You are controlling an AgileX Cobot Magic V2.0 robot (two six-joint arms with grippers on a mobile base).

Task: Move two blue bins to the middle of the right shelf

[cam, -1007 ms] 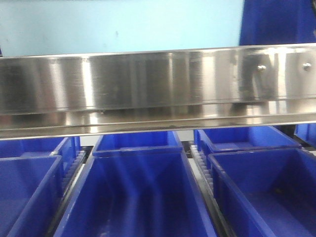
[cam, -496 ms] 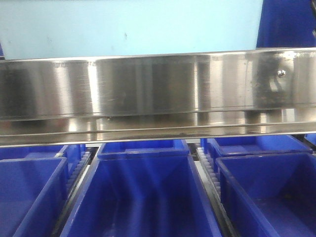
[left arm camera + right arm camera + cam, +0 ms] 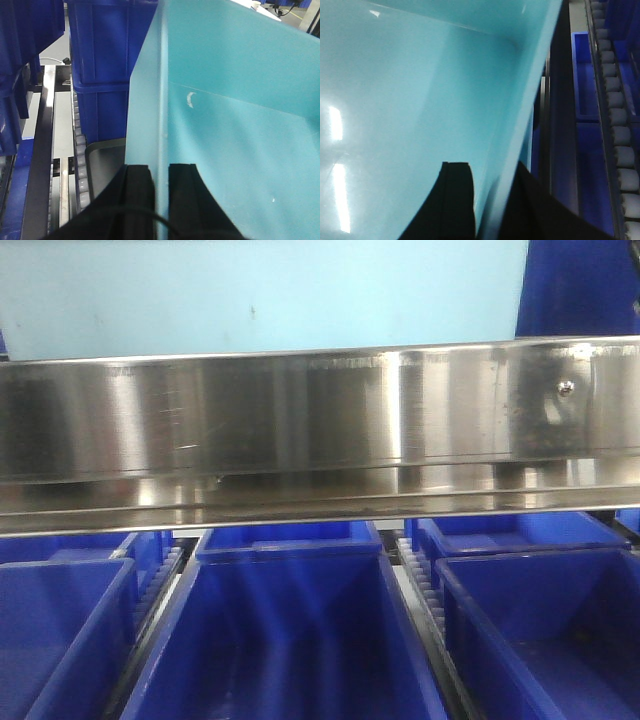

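Note:
A light-blue bin (image 3: pixel 260 295) fills the top of the front view, above and behind a steel shelf rail (image 3: pixel 320 420). My left gripper (image 3: pixel 160 170) is shut on the bin's left wall (image 3: pixel 150 100), one black finger (image 3: pixel 137 190) outside and one inside. On the other side, the right gripper (image 3: pixel 487 172) is shut on the right wall (image 3: pixel 520 100) of the same bin (image 3: pixel 395 100), its fingers straddling the rim. Dark blue bins (image 3: pixel 285 630) sit in rows on the level below the rail.
More dark blue bins stand left (image 3: pixel 60 630) and right (image 3: pixel 545 630), with white roller tracks (image 3: pixel 415 585) between them. Stacked dark blue bins (image 3: pixel 107 50) and a roller track (image 3: pixel 80 150) lie left of the held bin. Another roller track (image 3: pixel 620 135) runs to its right.
In the front view the rail, its screw and the lower bins have slid to the right in the picture. Over the last half second almost nothing has moved.

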